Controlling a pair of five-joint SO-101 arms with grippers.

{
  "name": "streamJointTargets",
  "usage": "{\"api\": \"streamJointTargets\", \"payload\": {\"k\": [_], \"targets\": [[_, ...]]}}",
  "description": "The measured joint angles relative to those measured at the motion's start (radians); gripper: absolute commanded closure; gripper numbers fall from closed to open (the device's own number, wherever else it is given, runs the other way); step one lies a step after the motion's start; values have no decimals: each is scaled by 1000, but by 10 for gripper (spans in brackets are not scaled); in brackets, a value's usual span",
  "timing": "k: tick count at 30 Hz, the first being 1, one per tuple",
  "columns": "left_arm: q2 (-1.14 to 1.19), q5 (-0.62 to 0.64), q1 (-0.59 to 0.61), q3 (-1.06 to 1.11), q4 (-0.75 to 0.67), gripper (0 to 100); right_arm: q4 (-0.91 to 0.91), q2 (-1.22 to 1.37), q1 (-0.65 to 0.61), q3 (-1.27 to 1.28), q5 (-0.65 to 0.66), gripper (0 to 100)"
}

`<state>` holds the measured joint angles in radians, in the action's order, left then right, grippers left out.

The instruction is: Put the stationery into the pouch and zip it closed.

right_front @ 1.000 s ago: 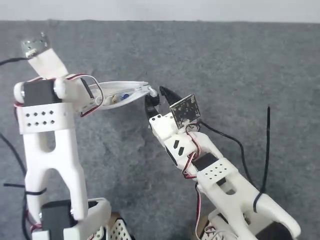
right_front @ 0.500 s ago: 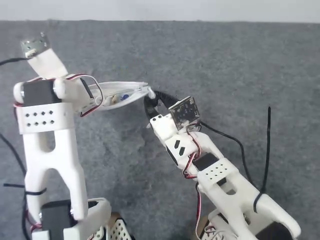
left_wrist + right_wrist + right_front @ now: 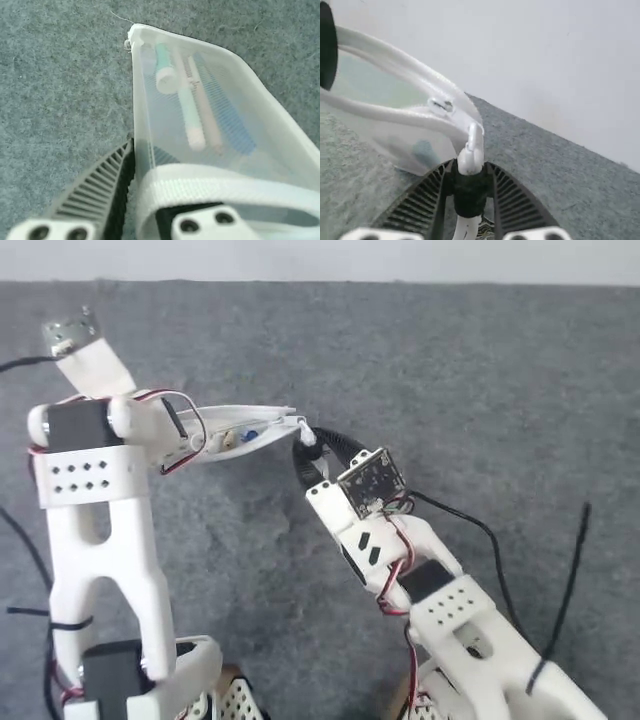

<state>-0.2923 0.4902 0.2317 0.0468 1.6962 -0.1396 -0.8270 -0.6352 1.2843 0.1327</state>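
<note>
Now zipping: left jaws clamp the translucent white pouch [image 3: 260,125] above the grey felt surface [image 3: 480,370], pastel pens [image 3: 192,115] inside, right jaws pinch its white zip pull [image 3: 471,150], next you draw it along the open mouth.

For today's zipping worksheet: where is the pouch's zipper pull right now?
The zipper pull is pinched in the right gripper at the tip of the pouch, near the middle of the high view.

The high camera looks down on the pouch [image 3: 248,431] from above; both wrist cameras face it closely, from opposite ends.
</note>
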Motion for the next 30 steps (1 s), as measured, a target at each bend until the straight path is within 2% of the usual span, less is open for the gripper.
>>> {"api": "streamJointTargets", "payload": {"k": [7,12,20,30], "targets": [[0,-84,34,35,0,777,258,-173,-89,0,14,993],[0,-94,34,46,0,772,405,-255,-166,0,87,993],[-18,-94,25,46,0,769,562,-348,-262,0,107,993],[-147,-97,-164,46,0,769,723,-462,-342,0,109,993]]}}
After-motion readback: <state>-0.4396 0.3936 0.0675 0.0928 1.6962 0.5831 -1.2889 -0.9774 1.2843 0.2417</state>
